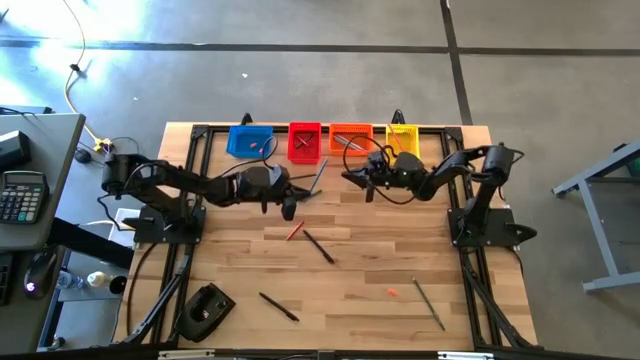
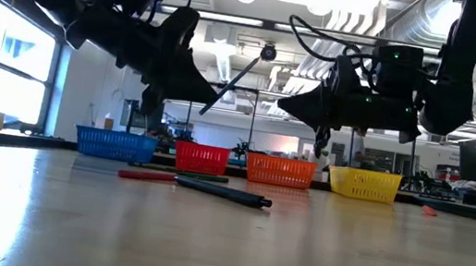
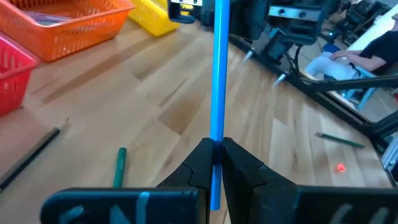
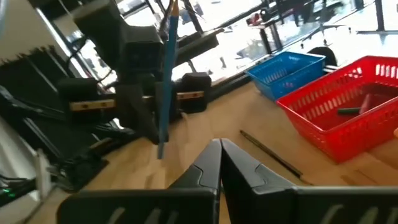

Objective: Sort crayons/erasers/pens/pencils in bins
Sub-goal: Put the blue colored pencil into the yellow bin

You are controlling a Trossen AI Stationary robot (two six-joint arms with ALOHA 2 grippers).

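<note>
Spanning wooden plank table point(image 1: 350, 270) | grey concrete floor point(image 1: 300, 60) | desk with calculator point(image 1: 22, 192)

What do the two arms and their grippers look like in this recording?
Both arms are dark, nearly black, jointed, with black cables looping along the links. The left gripper ends in two matte black, wedge-shaped fingers that narrow to their tips. The right gripper has the same black tapered fingers. From above, each arm stands on a black base plate at the table's edge. No markings are legible.
</note>
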